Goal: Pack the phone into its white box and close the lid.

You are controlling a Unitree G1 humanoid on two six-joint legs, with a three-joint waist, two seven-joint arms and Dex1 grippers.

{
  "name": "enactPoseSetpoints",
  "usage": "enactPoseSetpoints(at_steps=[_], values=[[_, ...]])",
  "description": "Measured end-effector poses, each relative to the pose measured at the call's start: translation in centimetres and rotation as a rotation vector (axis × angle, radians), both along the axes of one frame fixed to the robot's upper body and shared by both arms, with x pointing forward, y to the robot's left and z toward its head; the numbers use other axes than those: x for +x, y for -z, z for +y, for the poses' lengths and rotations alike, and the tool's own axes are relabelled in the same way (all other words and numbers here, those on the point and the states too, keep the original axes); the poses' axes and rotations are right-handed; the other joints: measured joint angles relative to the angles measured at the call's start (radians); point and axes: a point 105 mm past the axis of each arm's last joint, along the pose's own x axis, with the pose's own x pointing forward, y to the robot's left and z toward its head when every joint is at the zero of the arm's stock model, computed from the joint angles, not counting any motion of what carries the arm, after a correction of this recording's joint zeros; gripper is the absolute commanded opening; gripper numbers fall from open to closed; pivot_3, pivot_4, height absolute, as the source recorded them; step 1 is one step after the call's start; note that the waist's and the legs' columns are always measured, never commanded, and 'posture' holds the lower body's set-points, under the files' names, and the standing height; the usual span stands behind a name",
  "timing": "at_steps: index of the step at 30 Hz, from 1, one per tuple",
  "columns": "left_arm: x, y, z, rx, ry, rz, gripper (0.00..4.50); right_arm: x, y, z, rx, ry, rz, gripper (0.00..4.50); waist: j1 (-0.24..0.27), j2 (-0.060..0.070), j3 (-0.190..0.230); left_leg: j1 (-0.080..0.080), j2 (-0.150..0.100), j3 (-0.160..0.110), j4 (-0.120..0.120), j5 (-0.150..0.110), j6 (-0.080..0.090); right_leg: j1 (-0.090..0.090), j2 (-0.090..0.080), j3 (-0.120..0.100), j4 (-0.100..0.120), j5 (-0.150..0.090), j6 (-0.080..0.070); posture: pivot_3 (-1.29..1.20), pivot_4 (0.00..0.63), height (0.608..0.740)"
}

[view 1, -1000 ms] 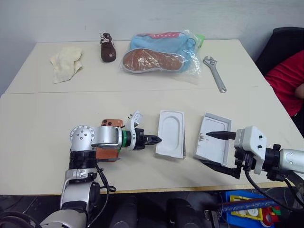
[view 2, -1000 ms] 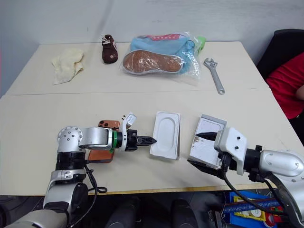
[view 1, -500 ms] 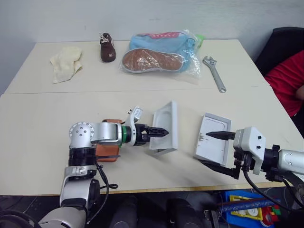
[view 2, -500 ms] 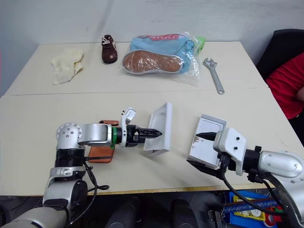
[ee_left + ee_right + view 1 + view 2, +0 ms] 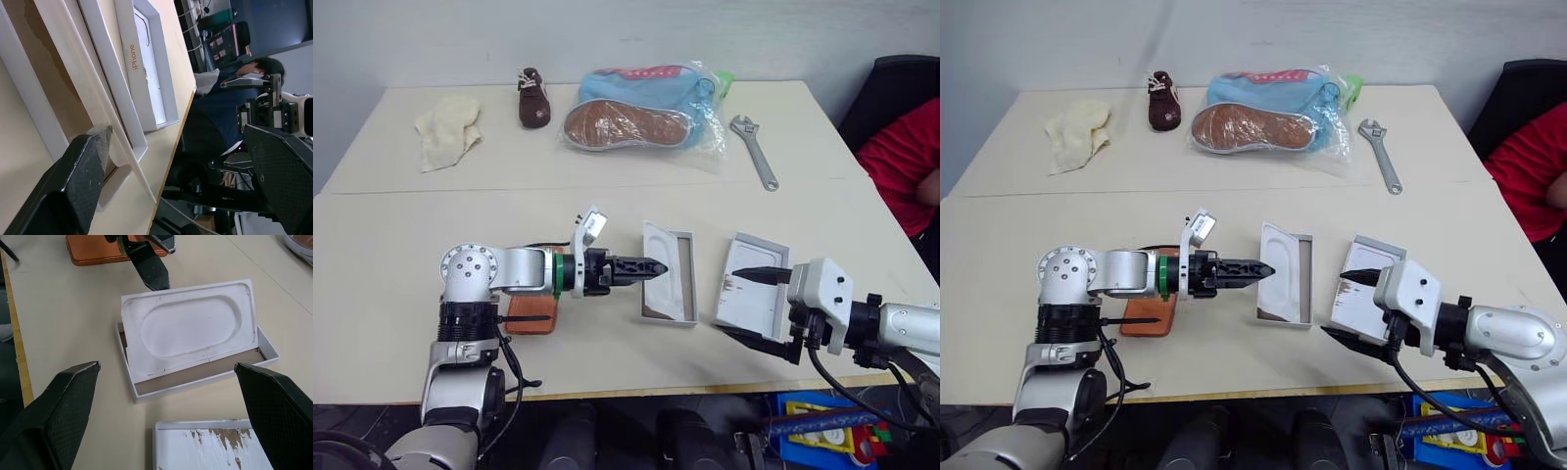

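Note:
The orange phone lies flat on the table, partly under my left forearm. To its right sits the white box, and a thin white moulded insert rests tilted in it, one long edge propped up so a strip of brown floor shows. My left gripper hovers just above that insert's near edge, open and holding nothing. The lid lies inside-up to the right of the box, brown marks on its white inner face. My right gripper stands open at the lid's near end, one finger above it and one just in front of it.
At the back of the table lie a cream cloth, a small brown shoe, shoes in a clear bag and a wrench. A person in red sits at the far right. A blue bin stands below the front edge.
The left gripper went from shut to open and rose slightly. The insert lay flat over the box, was tipped up on edge, and now leans back into it. The right arm kept still.

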Motion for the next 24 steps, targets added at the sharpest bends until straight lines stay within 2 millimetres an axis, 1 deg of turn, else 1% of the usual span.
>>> enactPoseSetpoints(at_steps=[3, 6, 8, 9, 11, 13, 14, 16, 17, 19, 22, 24], values=[[-0.2, -0.1, 1.1, 0.049, 0.007, -0.052, 4.46, 0.4, 0.0, 0.5, 0.0, -0.02, -0.003, 4.5, -0.001, 0.0, 0.0, 0.0, 0.0, 0.0, -0.001, 0.0, 0.0, -0.001, 0.0, 0.001, 0.0, 0.0, 0.0, 0.0, 0.15, 0.74], [-0.7, -0.7, 2.1, 0.099, 0.041, -0.16, 4.46, 0.9, -0.5, 1.3, 0.003, -0.048, -0.022, 4.5, -0.001, 0.0, 0.0, 0.0, 0.0, 0.0, -0.002, 0.0, 0.0, -0.001, 0.0, 0.001, -0.002, 0.0, 0.0, 0.0, 0.15, 0.74], [-1.0, -1.1, 2.3, 0.096, 0.07, -0.237, 4.46, 1.4, -0.8, 1.7, 0.014, -0.061, -0.031, 4.5, 0.0, 0.0, 0.0, 0.0, 0.0, 0.0, -0.002, 0.0, 0.0, 0.0, -0.001, 0.002, -0.003, 0.0, -0.001, 0.0, 0.15, 0.74], [-1.1, -1.2, 2.4, 0.1, 0.081, -0.267, 4.49, 1.5, -0.9, 2.0, 0.018, -0.067, -0.033, 4.32, 0.0, 0.0, 0.0, 0.0, 0.0, 0.0, -0.002, 0.0, 0.0, 0.0, -0.001, 0.003, -0.004, 0.0, -0.001, 0.0, 0.15, 0.74], [-1.0, -1.1, 3.1, 0.139, 0.098, -0.422, 4.5, 2.2, -1.1, 3.1, 0.029, -0.096, -0.039, 3.96, -0.003, 0.001, 0.001, -0.001, 0.001, -0.001, -0.005, 0.0, -0.001, 0.001, -0.001, 0.003, -0.008, 0.001, -0.002, 0.0, 0.15, 0.74], [-0.7, -0.7, 3.9, 0.19, 0.12, -0.589, 4.5, 3.2, -1.2, 4.1, 0.037, -0.107, -0.038, 3.31, -0.01, 0.001, 0.001, 0.0, 0.001, 0.0, -0.007, 0.0, -0.001, 0.0, -0.001, 0.003, -0.011, 0.001, -0.003, 0.0, 0.15, 0.74], [-0.8, -0.4, 4.6, 0.22, 0.145, -0.682, 4.5, 4.1, -1.2, 5.1, 0.032, -0.116, -0.037, 3.03, -0.018, 0.001, 0.001, -0.001, 0.001, 0.0, -0.009, 0.0, 0.0, 0.0, -0.002, 0.003, -0.012, 0.002, -0.004, 0.0, 0.15, 0.74], [-1.0, -0.3, 5.0, 0.227, 0.197, -0.805, 4.5, 5.6, -0.7, 6.5, -0.005, -0.12, -0.035, 2.31, -0.021, 0.001, 0.001, -0.002, 0.001, 0.0, -0.01, 0.001, 0.001, -0.002, -0.002, 0.003, -0.012, 0.001, -0.004, 0.0, 0.15, 0.74], [-1.1, -0.5, 4.9, 0.221, 0.217, -0.843, 4.5, 6.1, -0.4, 7.0, -0.018, -0.121, -0.033, 1.91, -0.02, 0.001, 0.001, -0.004, 0.001, -0.001, -0.01, 0.001, 0.001, -0.004, -0.002, 0.003, -0.012, 0.001, -0.004, 0.0, 0.15, 0.74], [-1.2, -0.7, 5.1, 0.227, 0.242, -0.916, 4.5, 7.2, 0.6, 8.2, -0.064, -0.126, -0.024, 1.27, -0.018, 0.001, 0.001, -0.005, 0.002, -0.002, -0.011, 0.001, 0.002, -0.004, -0.003, 0.002, -0.013, 0.001, -0.004, 0.0, 0.15, 0.74], [-1.1, -0.5, 5.1, 0.238, 0.252, -0.951, 4.5, 9.3, 2.0, 9.2, -0.175, -0.108, -0.053, 0.16, -0.02, 0.002, 0.001, -0.006, 0.001, -0.001, -0.01, 0.0, 0.003, -0.005, -0.003, 0.001, -0.013, 0.001, -0.004, 0.0, 0.15, 0.74], [-1.1, -0.3, 5.2, 0.242, 0.252, -0.955, 4.5, 10.3, 3.2, 9.5, -0.249, -0.111, -0.073, 0.07, -0.021, 0.002, 0.001, -0.006, 0.001, -0.001, -0.01, 0.0, 0.003, -0.005, -0.003, 0.001, -0.013, 0.001, -0.004, 0.0, 0.15, 0.74]])
